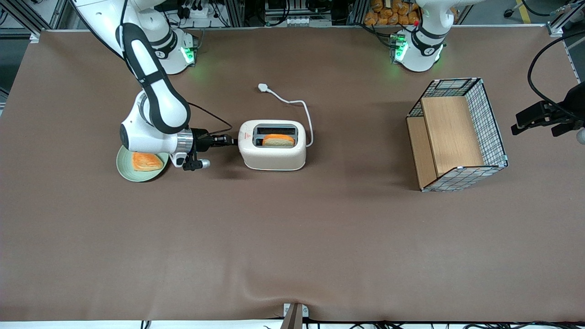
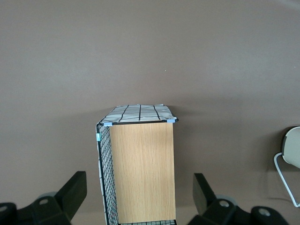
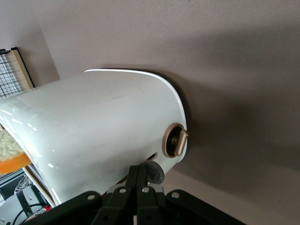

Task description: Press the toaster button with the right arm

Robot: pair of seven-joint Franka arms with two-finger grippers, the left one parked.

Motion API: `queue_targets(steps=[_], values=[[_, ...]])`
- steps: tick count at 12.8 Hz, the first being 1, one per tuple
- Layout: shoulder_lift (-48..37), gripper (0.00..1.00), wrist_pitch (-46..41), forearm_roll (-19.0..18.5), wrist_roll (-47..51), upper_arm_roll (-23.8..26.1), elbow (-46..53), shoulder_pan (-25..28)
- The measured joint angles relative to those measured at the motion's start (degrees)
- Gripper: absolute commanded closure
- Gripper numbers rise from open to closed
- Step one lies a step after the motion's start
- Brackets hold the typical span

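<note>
We see glossy white rounded toaster (image 1: 272,145) mid-table w/ bread slice (image 1: 278,140) in slot. Gripper (image 3: 141,182) at its narrow end, slim black fingers pinched together, holding nothing, tips touching small grey round button (image 3: 152,171).

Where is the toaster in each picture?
Front view: the white toaster stands mid-table, with the gripper at its narrow end.
Right wrist view: the toaster fills the picture, with the gripper shut beside it.
Left wrist view: only its edge peeks in.
Shared landmark: the wire basket.
</note>
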Motion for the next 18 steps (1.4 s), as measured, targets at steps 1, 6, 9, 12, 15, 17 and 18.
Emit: queue_targets(steps=[1, 6, 9, 12, 15, 17, 18], values=[[0.5, 1.0, 0.0, 0.7, -1.0, -0.1, 0.0, 0.0], [2.0, 1.0, -1.2, 4.1, -5.3, -0.7, 0.0, -0.3], [2.0, 1.0, -1.4, 4.3, -5.5, -0.7, 0.1, -0.5], [1.4, 1.0, -1.4, 4.2, -5.3, -0.8, 0.7, -1.0], [0.1, 0.0, -1.2, 0.5, -3.5, -1.3, 3.2, -2.4], [-0.3, 0.0, -3.4, -3.5, -2.2, -1.3, 6.0, -4.9], [-0.4, 0.0, -5.4, -5.8, -2.1, -1.4, 7.7, -6.7]])
